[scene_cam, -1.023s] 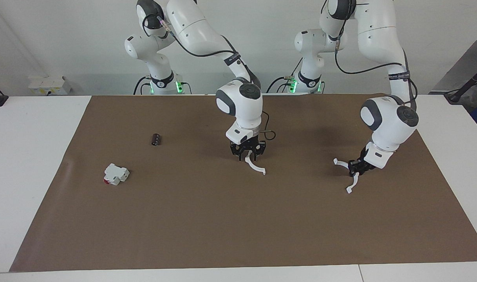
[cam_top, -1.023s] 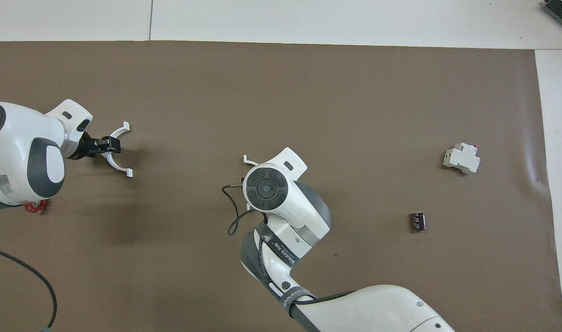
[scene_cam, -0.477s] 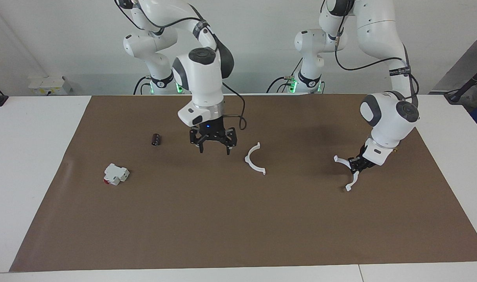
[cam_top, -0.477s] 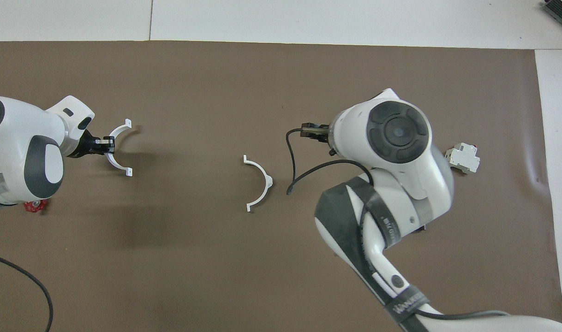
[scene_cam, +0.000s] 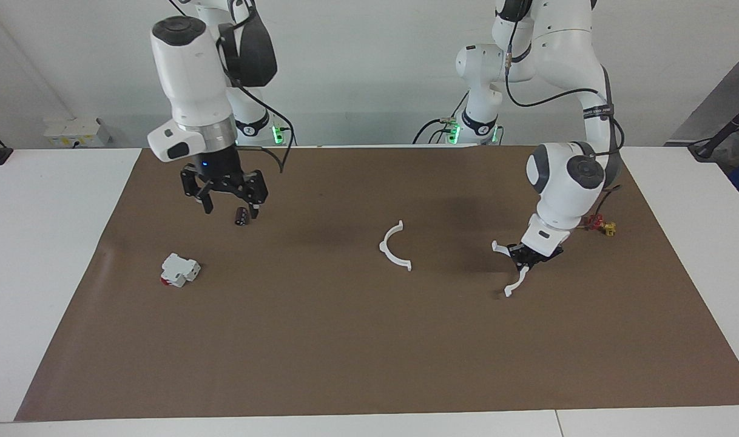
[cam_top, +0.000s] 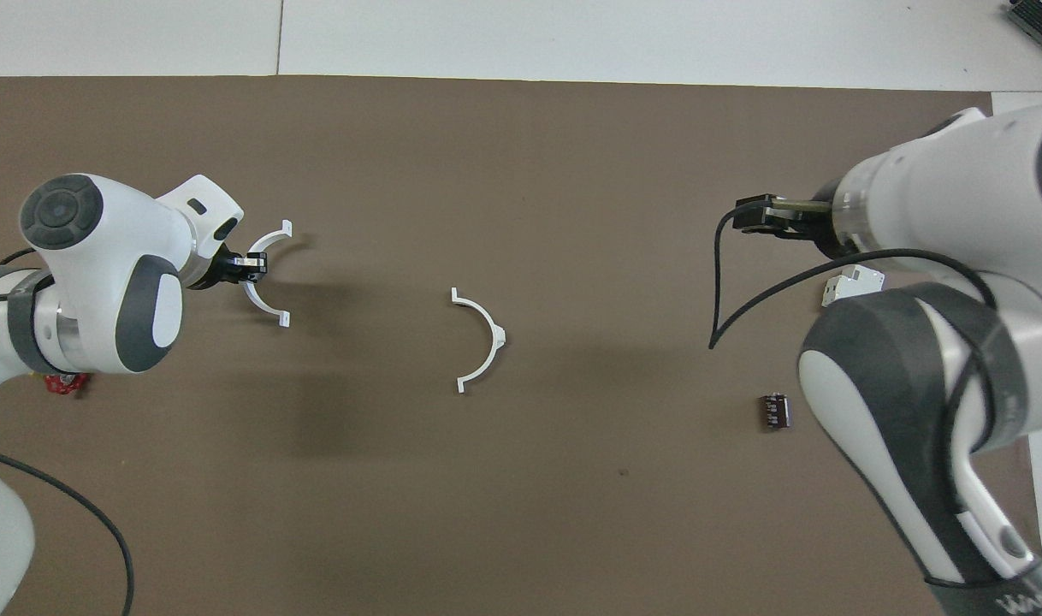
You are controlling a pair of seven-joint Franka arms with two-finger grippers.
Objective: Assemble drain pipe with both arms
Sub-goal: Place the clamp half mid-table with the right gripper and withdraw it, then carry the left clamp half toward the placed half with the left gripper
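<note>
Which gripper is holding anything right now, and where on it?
Left gripper pinches one white half-ring at mid-arc. Right gripper is open, empty.

Drain pipe = two thin white semicircular half-rings with small end tabs, not joined, well apart. One half-ring [scene_cam: 395, 247] lies flat on the brown mat near table centre, free. Other half-ring [scene_cam: 512, 269] is toward the left arm's end, pinched mid-arc in the left gripper [scene_cam: 529, 257], tilted, lower tab at or just above the mat.
</note>
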